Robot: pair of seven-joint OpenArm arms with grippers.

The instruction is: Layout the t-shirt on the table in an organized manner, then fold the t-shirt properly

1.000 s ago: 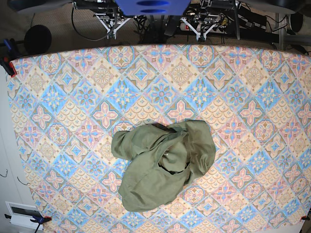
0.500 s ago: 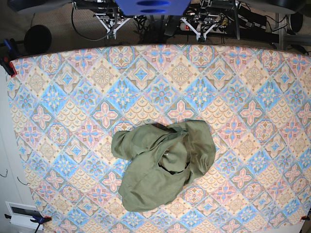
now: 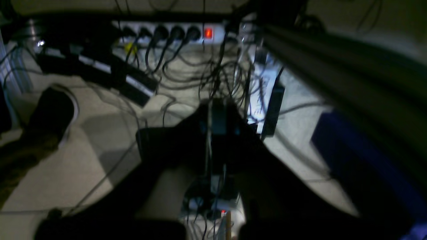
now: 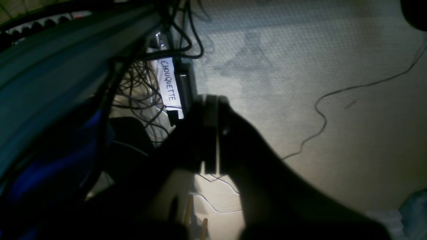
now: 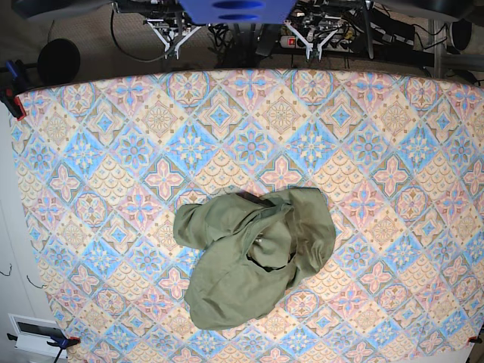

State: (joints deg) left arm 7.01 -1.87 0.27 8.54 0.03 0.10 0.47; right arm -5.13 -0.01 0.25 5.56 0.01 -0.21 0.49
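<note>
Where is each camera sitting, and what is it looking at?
Base: high above, looking straight down at the table and the crumpled t-shirt; both end effectors sit beyond the far edge, left end effector, right end effector.
Left wrist: on the left arm, facing the floor, cables and a power strip past its shut end effector.
Right wrist: on the right arm, facing bare floor past its shut end effector.
Both wrist views share floor and cables, not the t-shirt.

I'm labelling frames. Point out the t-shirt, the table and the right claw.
t-shirt point(image 5: 253, 261), base view, crumpled middle.
table point(image 5: 113, 151), base view, bare patterned cloth.
right claw point(image 4: 210, 110), right wrist view, shut tips.
</note>
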